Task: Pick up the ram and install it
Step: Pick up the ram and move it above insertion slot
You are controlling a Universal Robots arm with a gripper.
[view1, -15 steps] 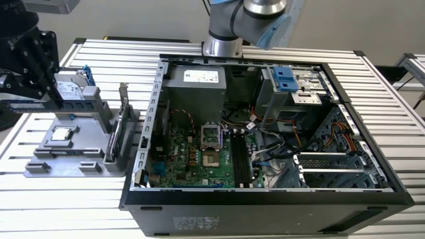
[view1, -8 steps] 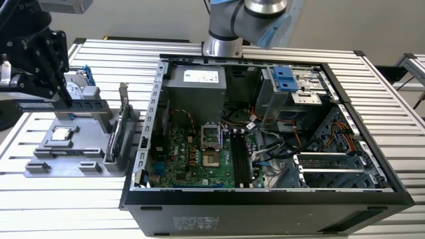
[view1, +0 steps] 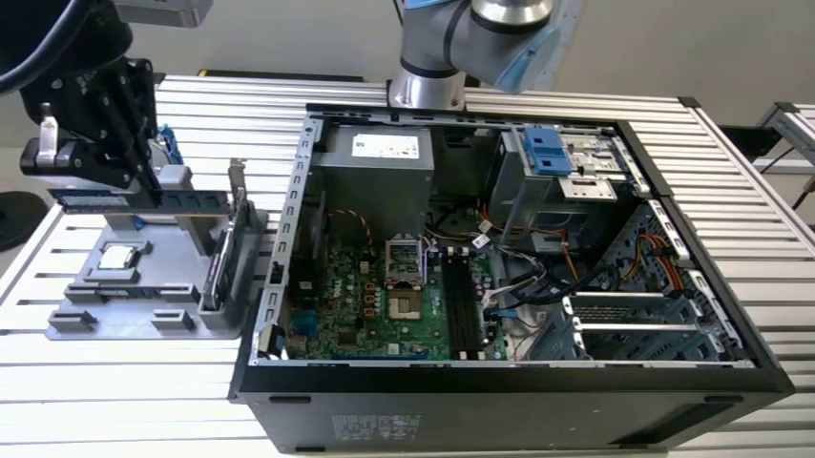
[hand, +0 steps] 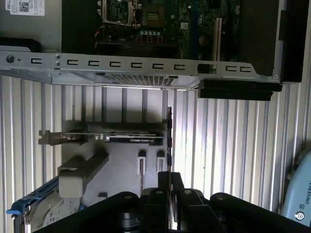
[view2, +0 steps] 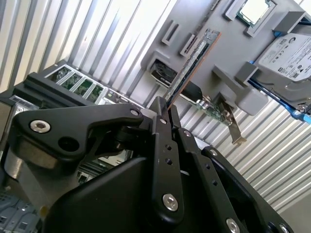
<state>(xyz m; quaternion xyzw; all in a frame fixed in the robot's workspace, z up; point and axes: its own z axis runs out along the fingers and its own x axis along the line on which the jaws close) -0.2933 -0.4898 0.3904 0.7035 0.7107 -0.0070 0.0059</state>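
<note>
- The end effector (view1: 114, 181) hangs over the gray holder (view1: 140, 324) at the exterior view's left, its fingers closed tight on the ram (view1: 114, 198).
- The ram is level, and its long axis runs from the exterior view's left to its right.
- In both wrist views the ram (view2: 194, 63) (hand: 169, 141) reaches out past the fingertips of the end effector (view2: 164, 104) (hand: 169, 174), thin edge up. Its far end lies over the end of the upright card (hand: 112, 138).
- I cannot tell whether the ram is clear of the holder's slots.
- The card (view1: 219, 258) stands on edge in the holder, crosswise to the ram, with its metal bracket at one end.
- A processor chip (view1: 118, 256) (view2: 255, 10) lies flat on the holder, and a hard drive (view2: 286, 53) with blue rails lies beside it.
- The open computer case (view1: 510, 382) sits on the slatted counter (view1: 128, 401) just beside the holder. Its metal side wall (view1: 286, 239) (hand: 136, 65) stands between the ram and the motherboard (view1: 382, 296).
- The black memory slots (view1: 465, 305) run along the motherboard, well apart from the ram, with loose cables (view1: 535, 286) near them.
</note>
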